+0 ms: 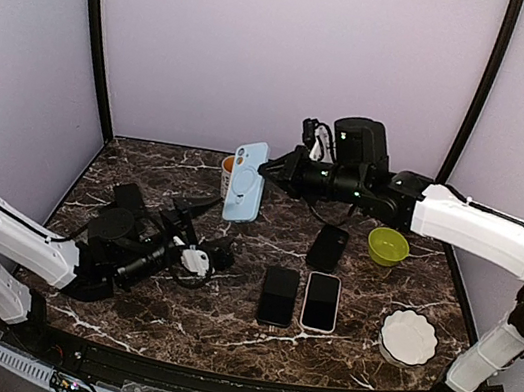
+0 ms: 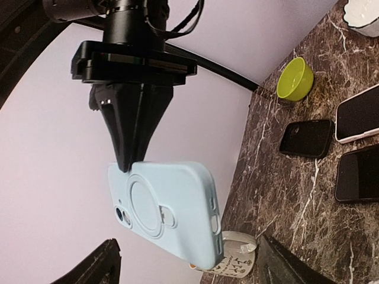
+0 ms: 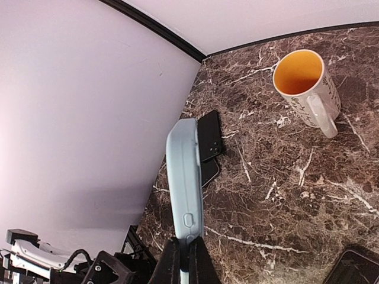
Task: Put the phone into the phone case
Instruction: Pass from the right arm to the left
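One phone case in right hand

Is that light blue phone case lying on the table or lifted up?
Lifted up: the right end effector pinches the phone case by one edge, holding it upright in the air above the table.

The dark marble table holds a mug far back. A green bowl and white dish sit right. In the middle lie a near black phone, a white-edged phone and a far black phone.
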`<state>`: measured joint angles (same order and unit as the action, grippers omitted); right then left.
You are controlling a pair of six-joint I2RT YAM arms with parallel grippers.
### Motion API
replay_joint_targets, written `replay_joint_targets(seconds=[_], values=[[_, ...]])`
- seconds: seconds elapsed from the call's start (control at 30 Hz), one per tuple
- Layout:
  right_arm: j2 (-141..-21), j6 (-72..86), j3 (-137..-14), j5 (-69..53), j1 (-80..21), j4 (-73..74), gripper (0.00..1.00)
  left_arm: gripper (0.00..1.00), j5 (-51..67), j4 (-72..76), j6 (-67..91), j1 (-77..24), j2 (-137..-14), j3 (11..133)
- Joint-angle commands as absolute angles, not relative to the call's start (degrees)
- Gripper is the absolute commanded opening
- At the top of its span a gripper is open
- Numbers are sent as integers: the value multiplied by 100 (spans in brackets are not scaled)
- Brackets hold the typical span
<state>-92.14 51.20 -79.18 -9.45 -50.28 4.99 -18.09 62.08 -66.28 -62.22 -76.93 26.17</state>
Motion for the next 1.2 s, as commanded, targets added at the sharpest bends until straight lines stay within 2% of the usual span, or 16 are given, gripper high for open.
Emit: replay_joint_targets(seconds=[0.0, 0.23, 0.3, 0.33, 0.37, 0.4, 0.53, 0.67, 0.73, 0.77, 0.87, 0.9, 0.97, 1.03, 1.1, 1.17], values=[[-9059, 5244, -8000, -980, -5166, 115, 0, 83, -2065, 7027, -7285, -6291, -7995, 2827], [-9134, 5409, -7926, -1205, -5277, -108, 0, 82, -2804, 8447, -8256, -6293, -8938, 3266], [-9179, 5431, -7919, -1230, -5290, -161, 0, 73, -3034, 9110, -8661, -6293, -9523, 3451], [-9179, 5432, -7919, -1205, -5291, -165, 0, 63, -3095, 9621, -8808, -6293, -9670, 3497], [-9173, 5432, -7912, -1179, -5291, -167, 0, 57, -3199, 9816, -9099, -6293, -9917, 3577], [-9154, 5432, -7896, -1139, -5291, -167, 0, 45, -3256, 9966, -9195, -6297, -10003, 3617], [-9174, 5432, -7883, -1101, -5291, -158, 0, 19, -3256, 10002, -9144, -6360, -10047, 3632], [-9188, 5375, -7893, -1087, -5291, -142, 0, 1, -3338, 9938, -8808, -6380, -9891, 3735], [-9134, 5238, -7893, -1003, -5278, -120, 0, 0, -3478, 9906, -8604, -6387, -9798, 3788], [-9094, 5086, -7885, -899, -5270, -90, 11, 0, -3554, 9818, -8455, -6389, -9705, 3814], [-8868, 4767, -7812, -614, -5190, -18, 54, 0, -3968, 9099, -6963, -6383, -9240, 3973], [-8732, 4671, -7751, -508, -5160, -18, 64, 0, -3975, 8344, -6536, -6377, -8864, 3999], [-8546, 4452, -7634, -318, -5138, -64, 74, 0, -3762, 6985, -5017, -6318, -8202, 4100], [-8403, 4240, -7532, -229, -5141, -179, 80, 0, -3306, 5674, -3300, -6139, -7586, 4261], [-8273, 4122, -7369, -177, -5149, -381, 84, 0, -2768, 4913, -1613, -5874, -7106, 4416], [-8143, 4116, -7162, -37, -5185, -779, 98, 0, -2309, 4795, -348, -5653, -6731, 4401]])
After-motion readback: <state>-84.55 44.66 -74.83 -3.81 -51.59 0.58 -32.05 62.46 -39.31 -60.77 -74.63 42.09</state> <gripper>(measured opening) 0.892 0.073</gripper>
